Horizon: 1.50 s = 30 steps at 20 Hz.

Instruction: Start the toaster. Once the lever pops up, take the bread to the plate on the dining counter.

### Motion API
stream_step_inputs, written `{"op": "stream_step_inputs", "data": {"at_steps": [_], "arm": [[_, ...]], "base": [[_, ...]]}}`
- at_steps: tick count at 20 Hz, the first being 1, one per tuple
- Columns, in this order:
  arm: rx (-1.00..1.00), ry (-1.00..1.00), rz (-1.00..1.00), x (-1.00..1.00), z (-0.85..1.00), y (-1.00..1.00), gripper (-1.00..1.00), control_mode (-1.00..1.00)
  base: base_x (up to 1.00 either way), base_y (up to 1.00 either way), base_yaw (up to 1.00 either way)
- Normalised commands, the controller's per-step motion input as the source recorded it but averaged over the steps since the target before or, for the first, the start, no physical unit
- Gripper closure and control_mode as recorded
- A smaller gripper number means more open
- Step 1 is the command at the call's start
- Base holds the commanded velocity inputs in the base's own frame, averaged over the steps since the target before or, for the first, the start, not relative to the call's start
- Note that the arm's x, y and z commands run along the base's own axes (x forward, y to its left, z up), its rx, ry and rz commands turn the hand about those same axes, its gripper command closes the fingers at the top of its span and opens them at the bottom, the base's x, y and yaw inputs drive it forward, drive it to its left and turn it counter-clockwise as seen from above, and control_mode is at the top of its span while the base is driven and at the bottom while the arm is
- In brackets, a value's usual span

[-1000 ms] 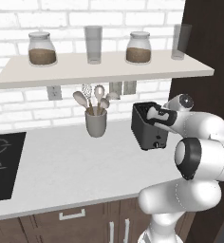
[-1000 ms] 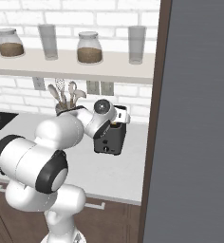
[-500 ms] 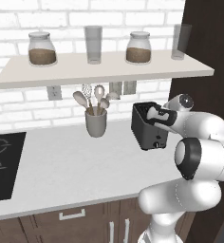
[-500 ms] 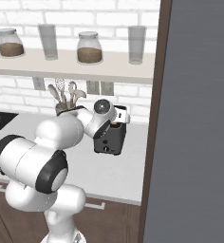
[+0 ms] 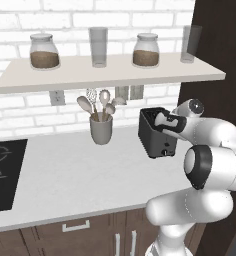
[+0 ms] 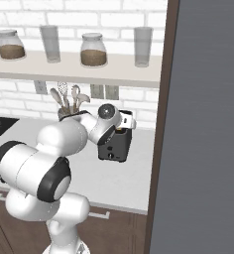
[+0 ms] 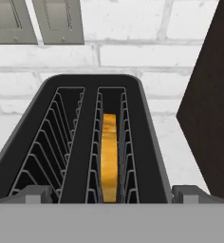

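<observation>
The small black toaster [image 5: 155, 136] stands on the pale worktop beside the dark wall panel, also in the right base view [image 6: 115, 145]. From straight above, the toaster [image 7: 90, 85] has two wire-lined slots. The yellowish bread [image 7: 109, 156] stands on edge, sunk in the right-hand slot; the left slot is bare. My gripper [image 5: 163, 120] hovers just over the toaster's top, open wide, fingertips [image 7: 34, 193] spread to either side of the slots and touching nothing. The gripper [image 6: 125, 121] holds nothing. The plate and the dining counter are out of view.
A grey utensil cup [image 5: 101, 129] with spoons stands left of the toaster. Above runs a shelf [image 5: 110, 75] with jars and glasses. A dark tall panel [image 6: 203, 124] closes in the right side. A black cooktop [image 5: 2, 170] lies far left. Wall sockets [image 7: 35, 21] sit behind the toaster.
</observation>
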Motion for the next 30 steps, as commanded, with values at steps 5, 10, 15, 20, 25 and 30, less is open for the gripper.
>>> {"op": "stream_step_inputs", "data": {"at_steps": [5, 10, 15, 20, 25, 30], "arm": [[0.00, 0.00, 0.00, 0.00, 0.00, 0.00, -1.00, -1.00], [0.00, 0.00, 0.00, 0.00, 0.00, 0.00, -1.00, -1.00], [0.00, 0.00, 0.00, 0.00, 0.00, 0.00, -1.00, -1.00], [0.00, 0.00, 0.00, 0.00, 0.00, 0.00, -1.00, -1.00], [0.00, 0.00, 0.00, 0.00, 0.00, 0.00, -1.00, -1.00], [0.00, 0.00, 0.00, 0.00, 0.00, 0.00, -1.00, -1.00]], "base": [[0.00, 0.00, 0.00], [0.00, 0.00, 0.00], [0.00, 0.00, 0.00], [0.00, 0.00, 0.00], [0.00, 0.00, 0.00], [0.00, 0.00, 0.00]]}}
